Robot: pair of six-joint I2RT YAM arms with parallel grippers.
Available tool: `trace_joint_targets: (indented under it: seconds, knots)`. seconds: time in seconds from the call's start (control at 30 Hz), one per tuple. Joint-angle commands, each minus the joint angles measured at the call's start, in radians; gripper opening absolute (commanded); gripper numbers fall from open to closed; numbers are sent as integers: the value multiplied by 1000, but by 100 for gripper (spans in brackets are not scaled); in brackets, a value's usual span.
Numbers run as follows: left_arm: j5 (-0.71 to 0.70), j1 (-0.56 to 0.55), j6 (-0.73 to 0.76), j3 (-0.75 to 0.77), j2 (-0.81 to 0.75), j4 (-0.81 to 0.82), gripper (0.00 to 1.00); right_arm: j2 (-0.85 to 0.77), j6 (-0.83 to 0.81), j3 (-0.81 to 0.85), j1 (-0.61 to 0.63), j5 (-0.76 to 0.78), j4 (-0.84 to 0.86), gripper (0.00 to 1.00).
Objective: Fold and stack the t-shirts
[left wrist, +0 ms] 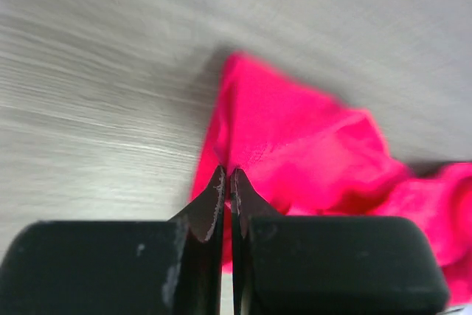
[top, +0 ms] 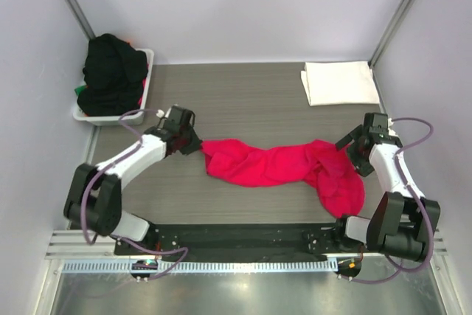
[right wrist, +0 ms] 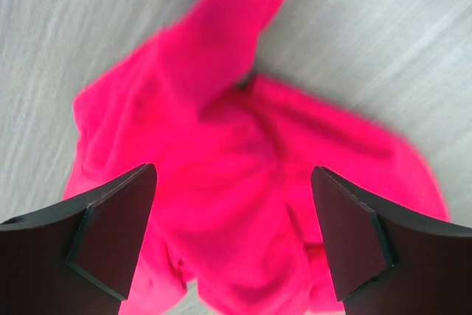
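Observation:
A bright pinkish-red t-shirt (top: 280,164) lies crumpled in a long band across the middle of the table. My left gripper (top: 198,145) is at its left end. In the left wrist view the jaws of that gripper (left wrist: 227,175) are pressed together on an edge of the red cloth (left wrist: 295,145). My right gripper (top: 346,147) hangs over the shirt's right end. In the right wrist view it (right wrist: 232,170) stands open, its fingers (right wrist: 118,226) wide apart, with the red cloth (right wrist: 221,130) below them. A white t-shirt (top: 339,82) lies folded in a neat rectangle at the back right.
A white plastic basket (top: 146,82) stands at the back left, piled with black cloth (top: 110,71); a bit of green (top: 80,92) shows at its edge. Metal frame posts rise at the back corners. The arm bases sit on a black rail at the near edge.

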Motion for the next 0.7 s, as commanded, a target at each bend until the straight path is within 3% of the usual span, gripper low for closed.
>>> trace_joint_targets:
  seconds: [0.0,0.23,0.53,0.6,0.67]
  knots:
    - [-84,63,32,66,-148,-111,0,60,-17,65,-5,-43,80,91]
    - [-50,158,67,25,-241,-156,0,212,-39,134,-5,-37,143,88]
    - [-9,205,77,-43,-245,-125,0,364,-36,108,-3,-247,318,75]
    - [-5,205,77,-43,-242,-123,0,385,-40,108,-3,-272,341,69]
    - [-4,207,77,-38,-239,-119,0,398,-46,125,-3,-286,351,51]
